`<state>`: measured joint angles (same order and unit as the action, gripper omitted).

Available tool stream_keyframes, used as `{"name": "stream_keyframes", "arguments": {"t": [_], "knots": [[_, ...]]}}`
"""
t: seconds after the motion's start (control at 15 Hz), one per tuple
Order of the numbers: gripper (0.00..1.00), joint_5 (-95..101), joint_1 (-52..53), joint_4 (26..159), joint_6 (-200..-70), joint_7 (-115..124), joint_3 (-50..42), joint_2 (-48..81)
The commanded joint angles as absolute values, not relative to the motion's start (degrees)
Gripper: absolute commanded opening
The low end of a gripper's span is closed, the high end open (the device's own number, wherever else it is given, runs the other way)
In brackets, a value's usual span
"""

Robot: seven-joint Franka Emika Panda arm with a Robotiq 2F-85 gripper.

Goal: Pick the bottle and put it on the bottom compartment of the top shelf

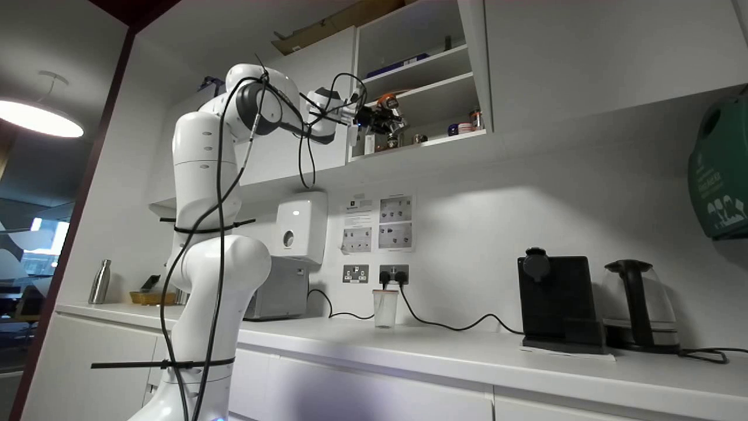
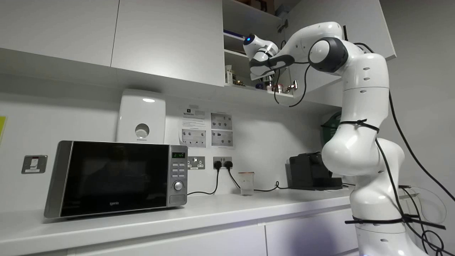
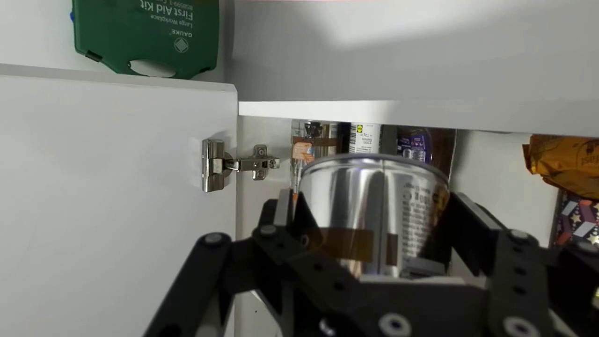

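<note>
The fingers (image 3: 475,238) hold a shiny can (image 3: 374,210), with one finger pressed on each side of it. The task says bottle. I think this can is the thing it means, because it is what the fingers hold. So the picking part looks done.

The putting part is not done yet. The can hangs between the fingers, and its low end does not touch the floor board (image 3: 398,113). In an exterior view the fingers are up at the front of the bottom compartment (image 1: 441,105), well above the bench (image 1: 327,339). The can looks a bit tipped there. I cannot tell how much of it is inside.

The door (image 3: 117,196) stands wide to one side of the fingers, so it does not seem to block the way. Past the fingers, deeper in, there are a jar (image 3: 314,150), a white tub (image 3: 366,138) and a purple pack (image 3: 414,144).

I think only a little is left: push the can in, make it straight, bring it down on the floor board, let go and back out. If the fingers go in too far, the can could bump the jar or the tub.
</note>
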<state>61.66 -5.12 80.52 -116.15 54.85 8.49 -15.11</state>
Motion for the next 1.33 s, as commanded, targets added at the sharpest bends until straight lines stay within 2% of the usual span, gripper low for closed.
{"name": "stream_keyframes", "arguments": {"t": [0.0,1.27], "knots": [[0.58,59.0,-3.4,72.6,-112.5,49.8,7.8,-10.7],[0.58,52.2,-4.1,61.8,-109.5,44.3,7.9,-2.1]]}}
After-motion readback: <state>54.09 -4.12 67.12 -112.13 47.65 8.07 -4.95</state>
